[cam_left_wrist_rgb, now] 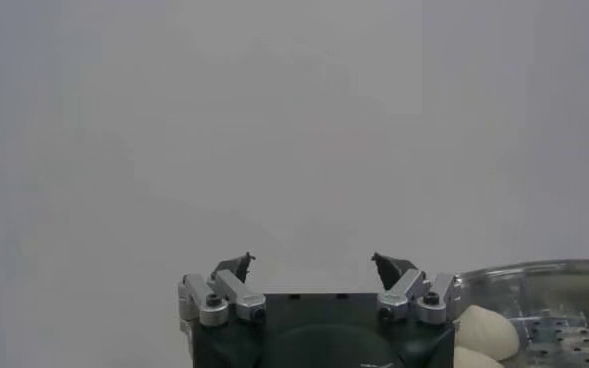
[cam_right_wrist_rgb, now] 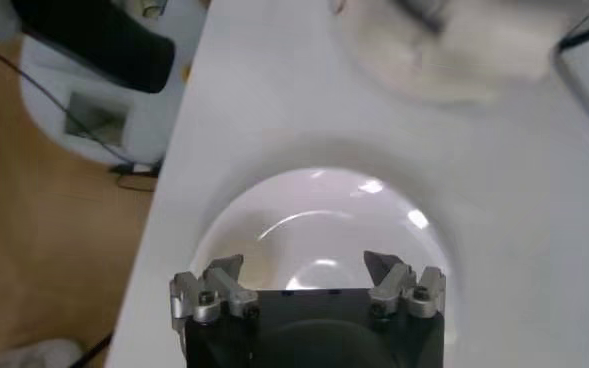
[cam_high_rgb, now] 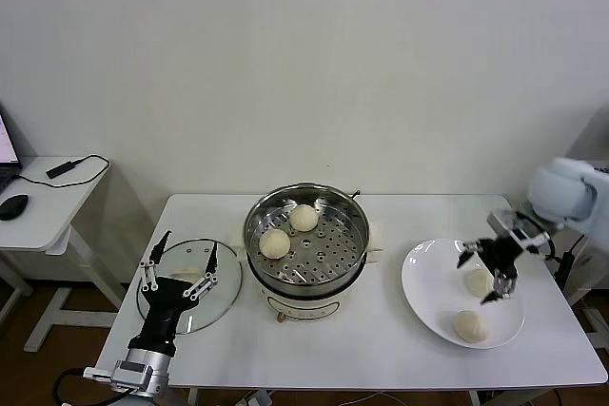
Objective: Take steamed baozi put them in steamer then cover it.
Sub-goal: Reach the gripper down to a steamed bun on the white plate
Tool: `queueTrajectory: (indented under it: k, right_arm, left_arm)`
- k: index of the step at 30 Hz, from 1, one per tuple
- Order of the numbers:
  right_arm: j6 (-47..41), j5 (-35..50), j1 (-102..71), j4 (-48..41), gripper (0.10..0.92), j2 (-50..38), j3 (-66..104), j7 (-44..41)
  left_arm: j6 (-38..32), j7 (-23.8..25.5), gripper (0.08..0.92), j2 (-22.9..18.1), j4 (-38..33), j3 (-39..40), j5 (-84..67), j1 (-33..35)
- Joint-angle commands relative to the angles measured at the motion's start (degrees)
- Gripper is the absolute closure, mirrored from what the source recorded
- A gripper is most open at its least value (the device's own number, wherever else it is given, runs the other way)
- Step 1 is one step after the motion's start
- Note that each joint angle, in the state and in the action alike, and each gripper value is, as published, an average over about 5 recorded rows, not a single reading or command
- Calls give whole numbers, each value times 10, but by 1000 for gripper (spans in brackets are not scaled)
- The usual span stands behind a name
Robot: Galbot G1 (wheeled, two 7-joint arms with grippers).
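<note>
The right gripper (cam_high_rgb: 490, 273), jaws apart and empty, hovers over the plate (cam_high_rgb: 428, 306) above one of two remaining baozi (cam_high_rgb: 470, 326); two sit in the steamer (cam_high_rgb: 354, 263). An off-centre close could roll the bun. The left gripper (cam_high_rgb: 181, 268), also spread, waits above the cover (cam_high_rgb: 221, 303).

Two baozi (cam_high_rgb: 288, 230) in the steamer (cam_high_rgb: 306, 235), two on the plate (cam_high_rgb: 428, 282) beneath the open right tool (cam_high_rgb: 483, 276)

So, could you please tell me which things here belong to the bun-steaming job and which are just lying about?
Job:
- baozi on the plate
- baozi in the steamer
- glass cover
- open left gripper, open right gripper

Lying about:
- computer mouse
- cabled black device
- side desk
</note>
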Motion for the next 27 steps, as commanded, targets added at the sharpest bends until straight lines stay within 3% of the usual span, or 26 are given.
queueTrajectory:
  k: [1, 27]
  right_arm:
    - [15, -44, -127, -12, 203, -35, 42, 45]
    - [-1, -51, -221, -72, 215, 14, 120, 63]
  left_arm:
    - [-3, 0, 177, -1, 1, -1, 5, 5]
    - [-10, -1, 177, -3, 11, 1, 12, 9]
